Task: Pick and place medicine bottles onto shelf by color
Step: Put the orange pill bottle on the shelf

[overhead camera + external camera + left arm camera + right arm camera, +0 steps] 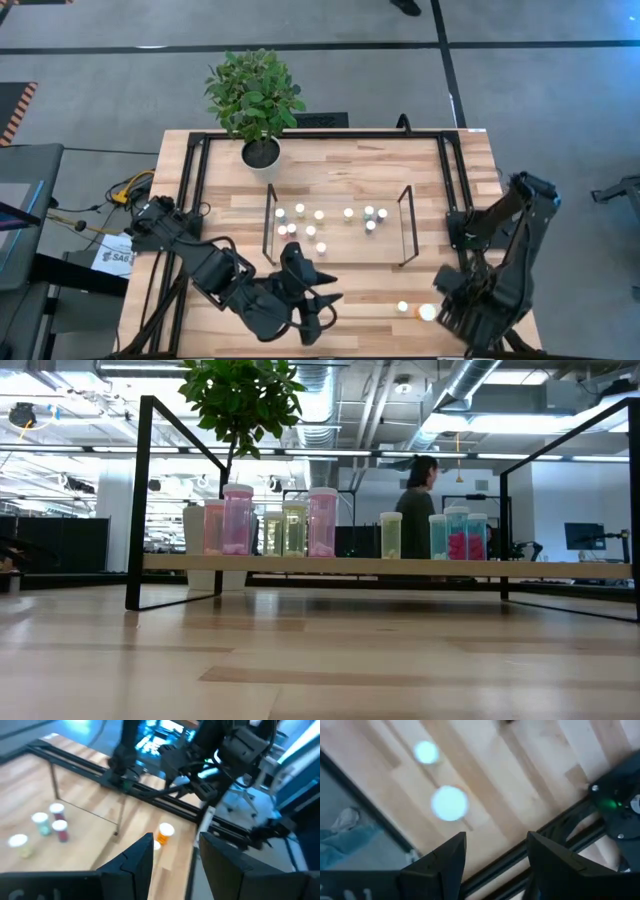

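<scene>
From above, eleven medicine bottles (320, 230) stand grouped by colour on the shelf (338, 262); two remain near the right gripper (455, 312); table-level view shows the shelved rows; wrist views show the left gripper (172, 857) and the right both open, empty.

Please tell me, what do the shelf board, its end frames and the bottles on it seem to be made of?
The shelf board looks like light wood with a matte finish; grain lines and plank seams show. Its end frames seem thin black metal rod, probably painted, since they are slim and straight. The medicine bottles look like clear tinted plastic: contents and background show through. Glass cannot be excluded.
</scene>
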